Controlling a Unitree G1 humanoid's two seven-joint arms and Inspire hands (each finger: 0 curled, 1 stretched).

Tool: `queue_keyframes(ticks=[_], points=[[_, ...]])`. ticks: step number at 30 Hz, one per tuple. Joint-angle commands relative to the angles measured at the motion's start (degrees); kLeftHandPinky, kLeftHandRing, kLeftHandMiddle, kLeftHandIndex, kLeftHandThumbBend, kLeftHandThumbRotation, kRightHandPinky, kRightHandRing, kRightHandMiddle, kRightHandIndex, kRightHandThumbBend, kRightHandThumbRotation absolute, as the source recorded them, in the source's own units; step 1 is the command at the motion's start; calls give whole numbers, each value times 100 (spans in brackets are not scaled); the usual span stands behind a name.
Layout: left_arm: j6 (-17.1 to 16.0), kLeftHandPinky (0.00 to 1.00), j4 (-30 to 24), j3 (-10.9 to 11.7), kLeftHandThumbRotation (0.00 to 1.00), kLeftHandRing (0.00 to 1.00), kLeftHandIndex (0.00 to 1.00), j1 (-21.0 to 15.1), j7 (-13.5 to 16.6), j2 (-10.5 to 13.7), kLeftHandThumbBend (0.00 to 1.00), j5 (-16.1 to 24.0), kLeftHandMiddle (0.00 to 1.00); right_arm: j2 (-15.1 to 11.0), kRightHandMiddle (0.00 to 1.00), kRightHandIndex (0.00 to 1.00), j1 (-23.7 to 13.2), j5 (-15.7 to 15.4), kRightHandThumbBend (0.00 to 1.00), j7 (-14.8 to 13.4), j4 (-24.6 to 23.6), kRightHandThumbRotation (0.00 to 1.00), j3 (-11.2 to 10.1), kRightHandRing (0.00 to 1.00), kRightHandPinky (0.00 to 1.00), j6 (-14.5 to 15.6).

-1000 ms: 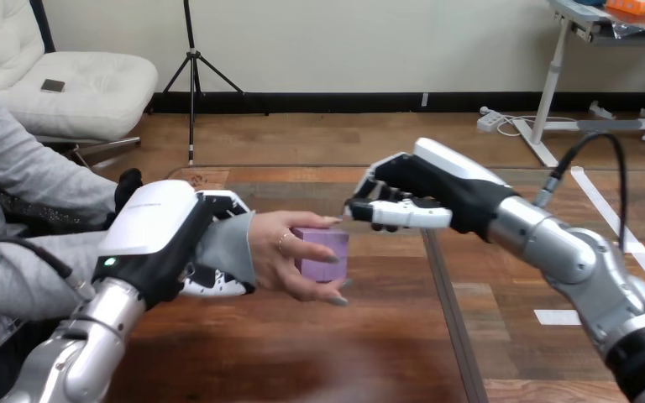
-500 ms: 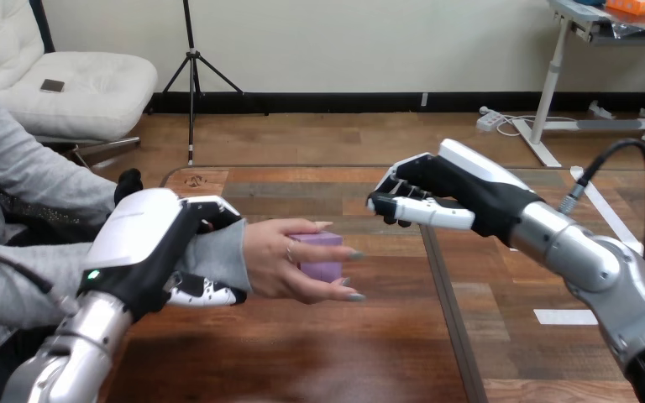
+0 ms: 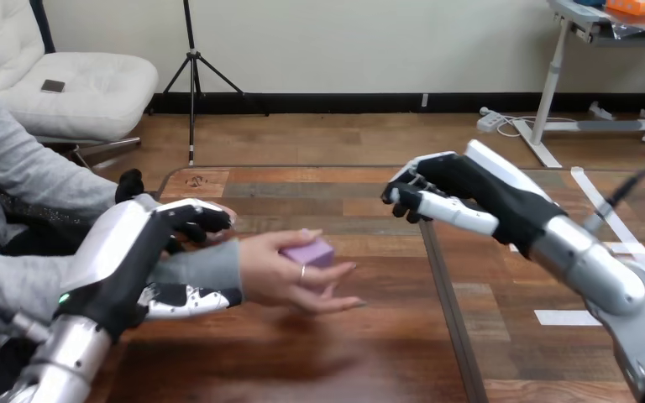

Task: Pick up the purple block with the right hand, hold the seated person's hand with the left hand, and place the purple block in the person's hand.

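Purple block (image 3: 308, 250) is held in the fingers of the person's hand (image 3: 279, 281), above the desk (image 3: 369, 353). Judge it light, rigid and smooth-faced. If you must regrasp, pinch two opposite flat faces, not the corners. Left hand (image 3: 126, 256) is open around the person's wrist (image 3: 206, 269), with fingers above and below the sleeve. Right hand (image 3: 470, 197) hangs well apart to the right, fingers loosely bent, holding nothing.
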Motion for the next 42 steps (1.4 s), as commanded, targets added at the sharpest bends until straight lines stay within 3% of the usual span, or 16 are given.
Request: queue_keyframes(ticks=[1,10,18,29,35,42], points=[[-286,59,-418,244,27,72,71,100,64,-40,74,-190,74,28,59,61,282,322,77,-105,-459,99,-344,57,56,12],[-923,59,-213,376,55,72,74,356,187,-235,94,-522,76,228,65,65,838,804,77,-98,-884,100,-586,63,58,212],[-1481,59,95,428,70,74,77,426,-76,-394,99,-1167,79,387,69,69,1257,1187,79,-48,-1164,100,-720,68,61,241],[-2070,60,387,531,80,75,81,552,-124,-521,100,-1350,80,491,72,73,1824,1446,79,36,-1529,100,-787,70,65,252],[-2174,62,434,569,82,76,82,669,-102,-612,100,-1384,82,581,72,73,2081,1496,77,-12,-1586,100,-794,70,65,135],[-2325,66,565,575,86,79,83,790,-177,-763,100,-1570,84,719,72,73,2397,1508,78,-90,-1786,100,-821,70,65,212]])
